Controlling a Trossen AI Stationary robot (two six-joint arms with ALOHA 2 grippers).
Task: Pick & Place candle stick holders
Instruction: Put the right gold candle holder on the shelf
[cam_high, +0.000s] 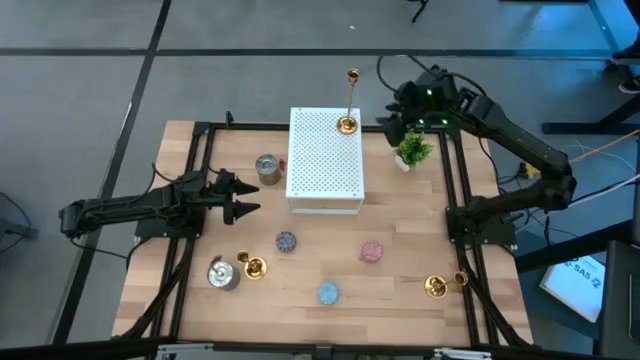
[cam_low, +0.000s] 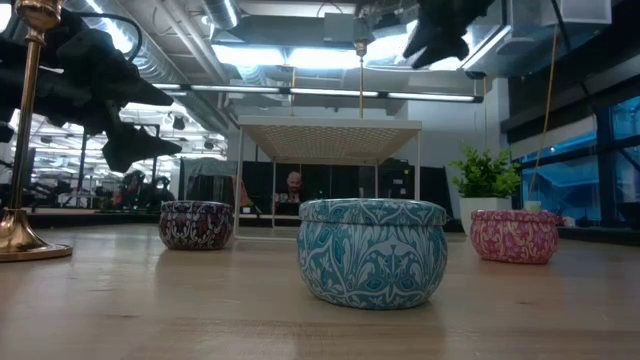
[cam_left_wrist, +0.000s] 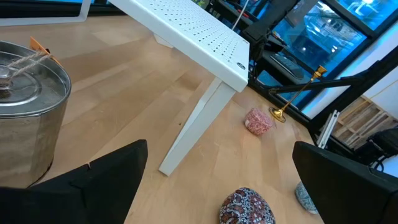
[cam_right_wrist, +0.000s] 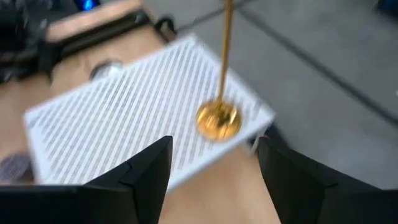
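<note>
A tall thin gold holder (cam_high: 347, 124) stands by its round base on the far right corner of the white perforated box (cam_high: 325, 165); it also shows in the right wrist view (cam_right_wrist: 217, 121). My right gripper (cam_high: 392, 124) hangs open just right of it, touching nothing. My left gripper (cam_high: 245, 198) is open and empty left of the box, near a silvery cup (cam_high: 267, 168). A second silvery cup (cam_high: 222, 273) and a gold holder (cam_high: 251, 266) stand near left. Another gold holder (cam_high: 437, 287) is near right.
Three small round tins stand on the near half: dark (cam_high: 286, 241), pink (cam_high: 372, 251) and blue (cam_high: 328, 293). A small green potted plant (cam_high: 412, 150) stands right of the box, close under my right arm. Black frame rails (cam_high: 455, 190) run along both table sides.
</note>
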